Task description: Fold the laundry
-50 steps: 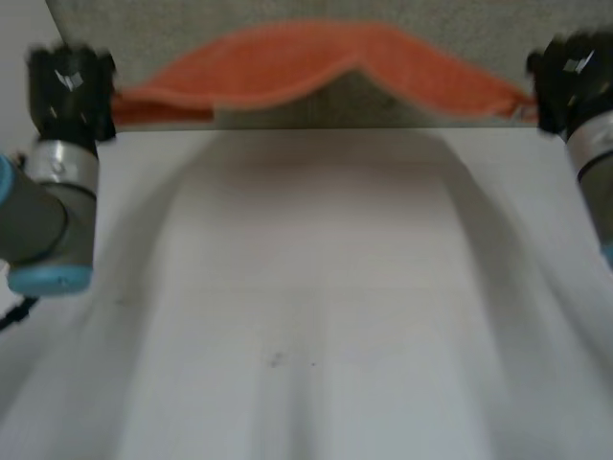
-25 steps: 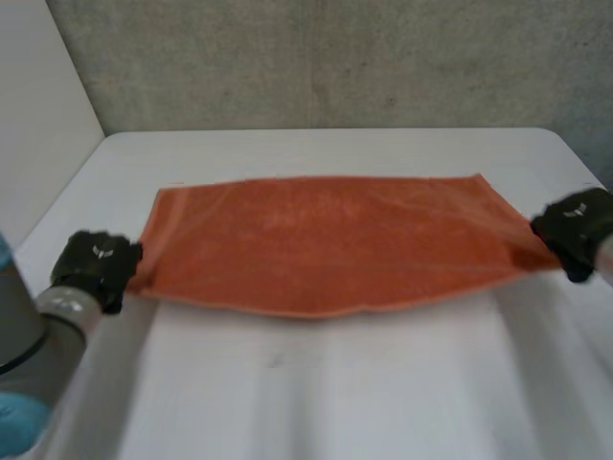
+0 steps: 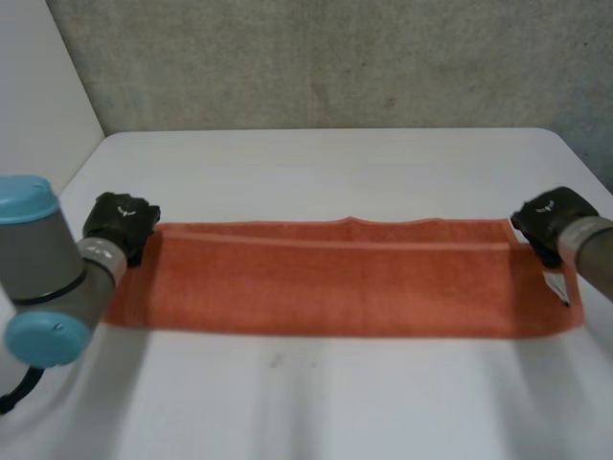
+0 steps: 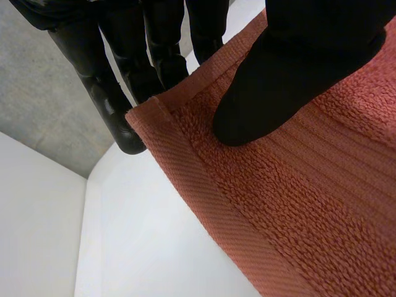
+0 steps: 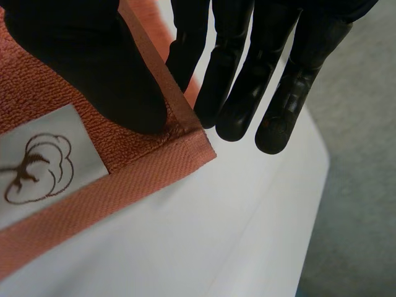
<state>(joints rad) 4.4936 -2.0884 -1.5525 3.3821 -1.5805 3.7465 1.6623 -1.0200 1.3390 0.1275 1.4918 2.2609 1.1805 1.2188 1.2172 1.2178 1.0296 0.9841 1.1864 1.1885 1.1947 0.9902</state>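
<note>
While left hand (image 3: 120, 222) and right hand (image 3: 548, 216) pinch towel (image 3: 335, 287) corners, its label (image 5: 43, 154) shows a cotton boll.

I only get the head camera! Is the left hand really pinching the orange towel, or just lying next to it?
Observer: Pinching. In the left wrist view, the left hand has its thumb pressed on top of the towel at a corner, and its fingers go under the edge.
Operator: What about the other hand?
Observer: The right hand pinches its own corner the same way, with the thumb on top and the fingers under the hem.
Operator: What's that little white thing by it?
Observer: It's a white label with a cotton flower drawn on it, right beside the right thumb.
</note>
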